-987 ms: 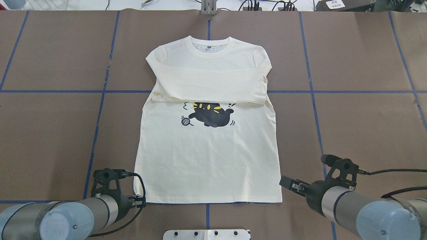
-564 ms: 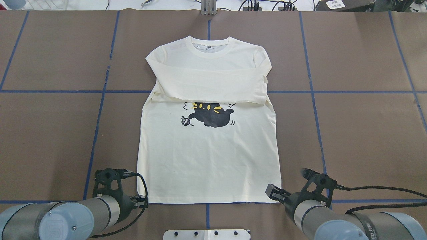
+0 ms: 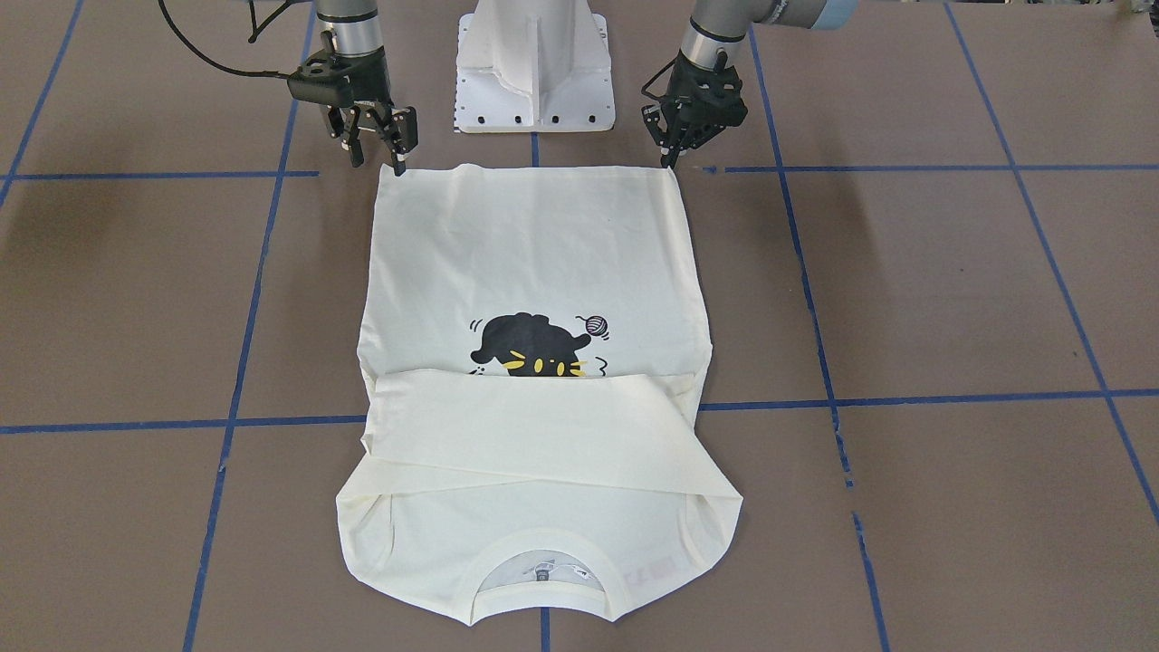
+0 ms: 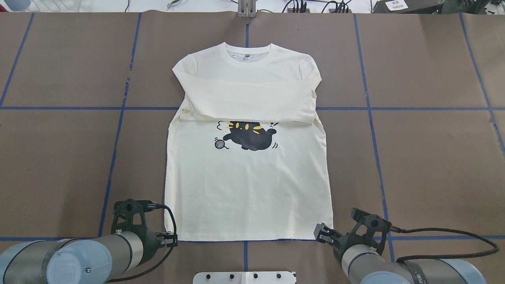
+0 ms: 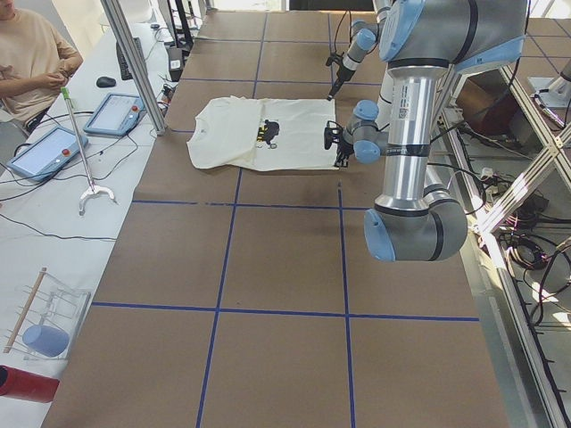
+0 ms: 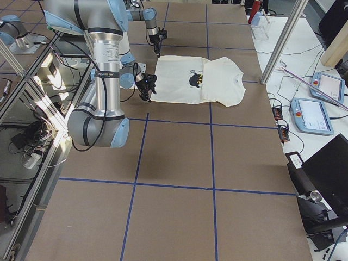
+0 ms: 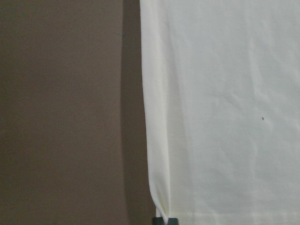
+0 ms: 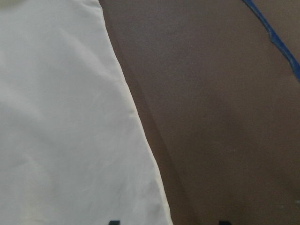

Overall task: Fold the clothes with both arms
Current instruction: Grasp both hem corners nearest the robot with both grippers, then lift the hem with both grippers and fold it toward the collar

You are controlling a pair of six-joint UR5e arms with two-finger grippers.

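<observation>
The cream-white shirt (image 4: 248, 189) lies flat and print-up on the brown table, with the collar on the far side and both sleeves folded across the chest above the black cat. My left gripper (image 4: 172, 239) sits at the hem's left corner, and its tips (image 7: 165, 220) are pinched together on that corner; it also shows in the front view (image 3: 668, 163). My right gripper (image 4: 322, 233) is open at the hem's right corner. Its two fingers (image 3: 401, 163) are spread, and the shirt's edge (image 8: 140, 140) runs between them.
The white pedestal base (image 3: 534, 63) stands just behind the hem, between the two arms. Blue tape lines (image 4: 114, 157) cross the brown table cover. An operator (image 5: 27, 62) and tablets (image 5: 45, 147) are beyond the table's far edge.
My right gripper has swung left and back toward the robot to the hem's right corner. My left gripper has edged right, and the hem's left corner has shifted right with it.
</observation>
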